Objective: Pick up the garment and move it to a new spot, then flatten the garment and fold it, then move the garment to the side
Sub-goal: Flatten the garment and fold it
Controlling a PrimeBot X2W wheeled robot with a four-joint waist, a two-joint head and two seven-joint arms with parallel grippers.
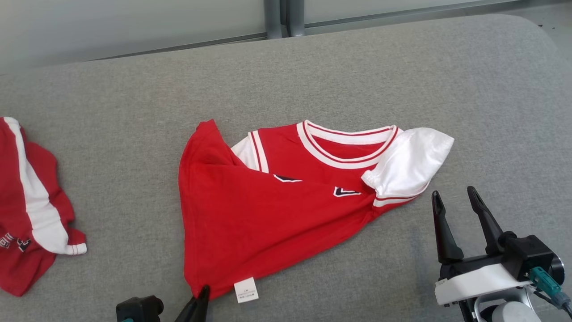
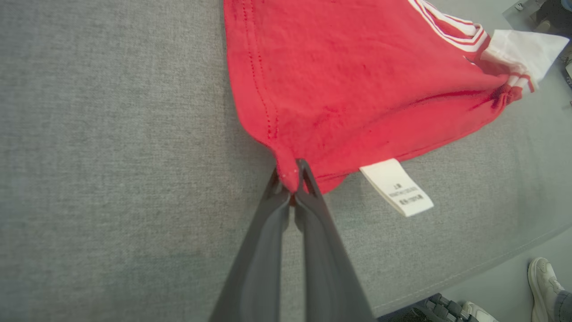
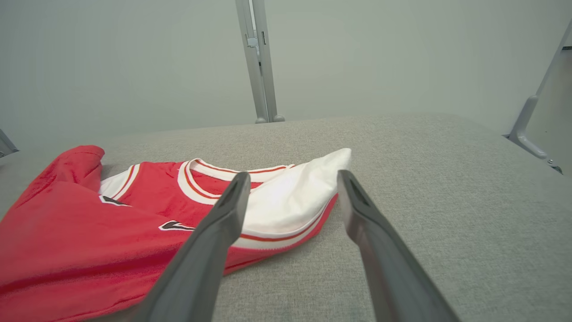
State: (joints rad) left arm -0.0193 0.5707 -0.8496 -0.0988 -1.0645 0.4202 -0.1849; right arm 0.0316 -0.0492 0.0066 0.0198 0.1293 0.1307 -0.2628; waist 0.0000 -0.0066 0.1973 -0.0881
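Left gripper (image 2: 290, 172) low at our lower left, fingers (image 2: 263, 241) pressed together, pinching a corner of the garment (image 2: 357, 80). Our right gripper (image 1: 454, 193) stands at the lower right, fingers spread wide, pointing forward, holding nothing.

A grey fabric-covered tabletop (image 1: 357, 67) spans the head view. At its left edge lies a crumpled red cloth with a white stripe (image 1: 18, 250). Twin grey metal posts (image 1: 283, 18) rise behind the far edge, against a pale wall (image 3: 134, 58). Off the near edge, a white shoe (image 2: 543, 279) stands on the floor (image 2: 487, 286).
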